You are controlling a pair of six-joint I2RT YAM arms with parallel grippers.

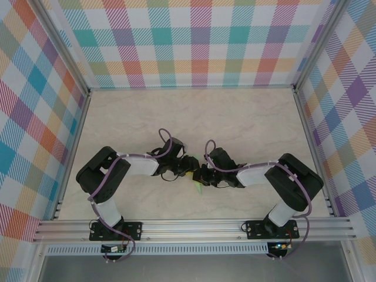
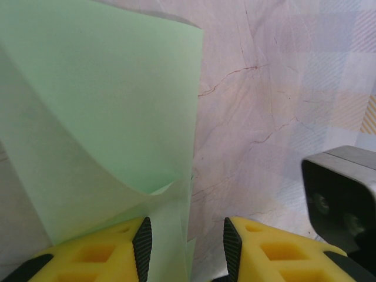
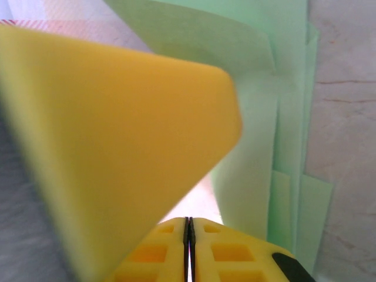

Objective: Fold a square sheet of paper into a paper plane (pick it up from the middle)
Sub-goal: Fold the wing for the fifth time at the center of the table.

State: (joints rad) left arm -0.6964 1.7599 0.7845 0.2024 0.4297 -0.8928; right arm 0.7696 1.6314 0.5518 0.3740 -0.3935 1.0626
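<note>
The sheet of paper (image 2: 100, 106) is pale green and folded into several layers; one flap curls up on the left of the left wrist view. My left gripper (image 2: 187, 249) is open, and a strip of the paper runs between its jaws, close to the left pad (image 2: 143, 247). My right gripper (image 3: 188, 229) is shut, its pads together with nothing seen between them, and the paper (image 3: 258, 176) lies just to its right. From above, both grippers (image 1: 189, 166) (image 1: 202, 175) meet at mid-table over a sliver of green paper (image 1: 197, 187). Whether it forms a paper plane I cannot tell.
The marble-patterned tabletop (image 1: 235, 117) is walled by checked panels (image 1: 188, 41) on three sides. An aluminium rail (image 1: 194, 226) runs along the near edge. The left gripper's yellow finger (image 3: 117, 129) looms blurred close to the right wrist camera. A grey housing (image 2: 346, 200) sits at the right.
</note>
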